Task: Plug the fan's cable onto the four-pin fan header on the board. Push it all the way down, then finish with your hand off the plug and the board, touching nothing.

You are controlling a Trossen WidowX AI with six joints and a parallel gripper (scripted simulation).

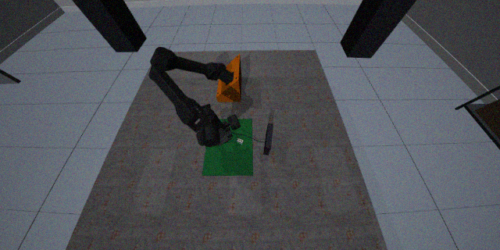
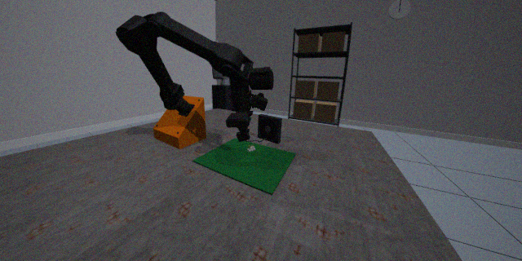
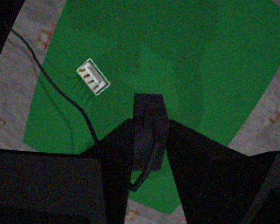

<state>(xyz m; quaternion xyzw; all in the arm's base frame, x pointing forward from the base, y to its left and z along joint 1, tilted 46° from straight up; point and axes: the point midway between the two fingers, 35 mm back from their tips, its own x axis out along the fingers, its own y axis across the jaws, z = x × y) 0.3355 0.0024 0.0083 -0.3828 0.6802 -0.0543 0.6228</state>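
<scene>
My gripper (image 3: 148,127) (image 2: 243,138) is shut on the fan's black plug (image 3: 149,112), with the cable looping out below it in the wrist view. The plug is above the green board (image 1: 230,164) (image 2: 261,177) (image 3: 181,30). The white four-pin header (image 1: 240,141) (image 2: 248,149) (image 3: 93,77) stands on the board, up and left of the plug in the wrist view and turned at an angle to it. The plug and header are apart. The black fan (image 1: 268,139) (image 2: 269,128) stands upright beside the board, and its thin cable (image 3: 61,90) runs to the gripper.
The orange base block (image 1: 230,93) (image 2: 179,130) of the arm is behind the board. The fan and its cable are close to the header's side. Two dark pedestals (image 1: 107,17) (image 1: 375,21) stand far back. A shelf with boxes (image 2: 320,75) is by the wall.
</scene>
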